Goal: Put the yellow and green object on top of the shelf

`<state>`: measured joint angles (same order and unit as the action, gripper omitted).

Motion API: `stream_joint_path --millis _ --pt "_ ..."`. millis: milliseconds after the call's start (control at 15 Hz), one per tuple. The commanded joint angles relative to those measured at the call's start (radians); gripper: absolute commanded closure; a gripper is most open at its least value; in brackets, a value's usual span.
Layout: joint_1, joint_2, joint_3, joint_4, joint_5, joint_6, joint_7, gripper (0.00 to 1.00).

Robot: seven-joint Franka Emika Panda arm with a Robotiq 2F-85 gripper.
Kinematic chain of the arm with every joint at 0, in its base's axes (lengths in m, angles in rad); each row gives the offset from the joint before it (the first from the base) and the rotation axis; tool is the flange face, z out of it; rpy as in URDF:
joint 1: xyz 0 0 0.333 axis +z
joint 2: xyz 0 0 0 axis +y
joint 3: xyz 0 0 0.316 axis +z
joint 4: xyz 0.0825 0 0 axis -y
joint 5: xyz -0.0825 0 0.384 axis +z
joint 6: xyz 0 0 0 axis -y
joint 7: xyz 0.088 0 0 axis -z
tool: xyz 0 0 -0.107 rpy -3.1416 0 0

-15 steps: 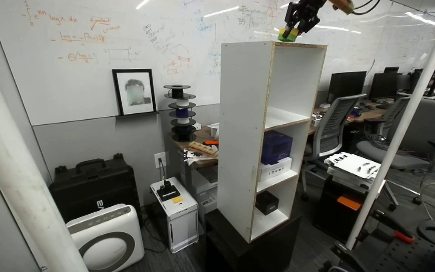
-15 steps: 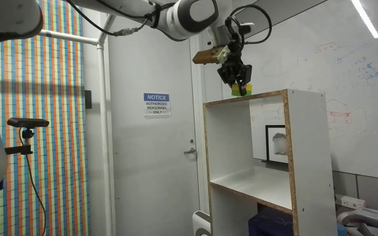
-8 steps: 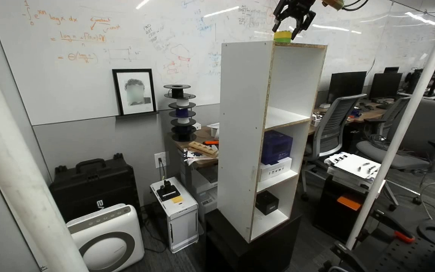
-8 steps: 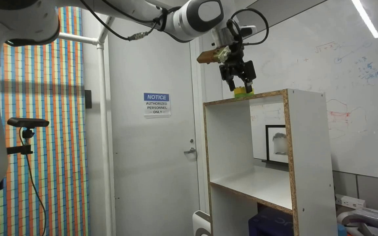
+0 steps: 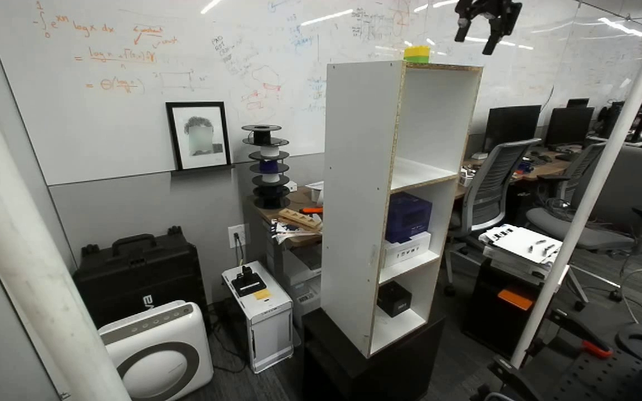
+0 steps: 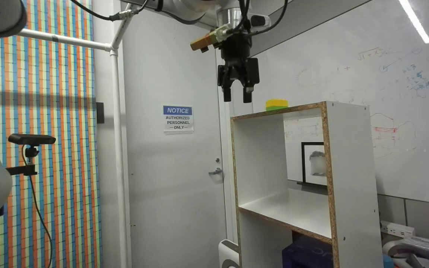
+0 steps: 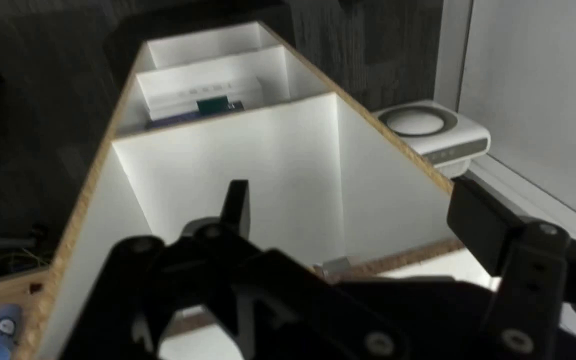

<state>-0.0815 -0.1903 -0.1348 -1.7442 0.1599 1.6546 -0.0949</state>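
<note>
The yellow and green object [image 5: 416, 54] [image 6: 276, 104] rests on top of the white shelf [image 5: 361, 184] [image 6: 351, 167], near its front edge, yellow above and green below. Apart from it and off to one side, my gripper [image 5: 473, 44] [image 6: 237, 99] hangs in the air at about the height of the shelf top. Its fingers are spread with nothing between them. In the wrist view the gripper [image 7: 353, 210] is wide open above the shelf's open front [image 7: 268, 165], and the yellow and green object does not show there.
In the shelf's middle compartment a dark blue-purple box [image 5: 408, 216] sits on a white box [image 5: 407, 249]; a black box [image 5: 394, 298] lies in the lowest. A whiteboard [image 6: 404, 93] stands behind. A white pole [image 5: 588, 184] rises in the foreground.
The gripper has opened and let go of the yellow and green object, which stays on the shelf top. The arm has then drawn back sideways from it, clear of the shelf top.
</note>
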Motion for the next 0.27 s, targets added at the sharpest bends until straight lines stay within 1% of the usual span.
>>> stream_joint_path --millis 0,133,200 --pt "-0.029 -0.143 0.004 -0.193 -0.139 -0.018 -0.021 0.0" --pt "-0.053 -0.181 -0.009 -0.283 -0.226 0.014 -0.013 0.0" --pt "-0.032 -0.106 -0.007 -0.17 -0.171 -0.039 -0.006 0.0"
